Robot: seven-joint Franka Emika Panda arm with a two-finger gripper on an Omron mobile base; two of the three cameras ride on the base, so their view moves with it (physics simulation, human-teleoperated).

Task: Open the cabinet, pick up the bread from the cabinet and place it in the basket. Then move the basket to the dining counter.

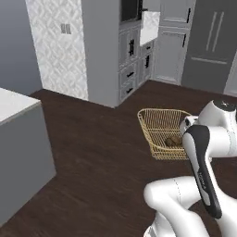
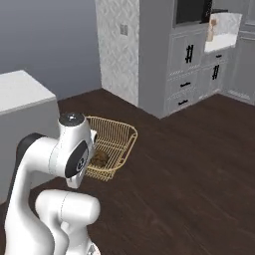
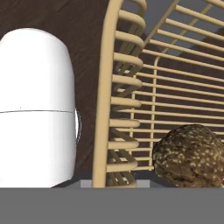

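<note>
The pale gold wire basket hangs above the dark floor, held at its near rim right at my hand. The bread, a dark brown speckled lump, lies on the basket's bottom. My gripper is at that near rim, shut on it, with the fingers hidden behind my own white forearm. The dining counter, a white slab over a plain grey front, stands to the left, well apart from the basket.
Grey cabinets with black handles line the far wall beside a patterned white panel. A tall grey fridge stands at the back right. Open dark wood floor lies between the counter and the basket.
</note>
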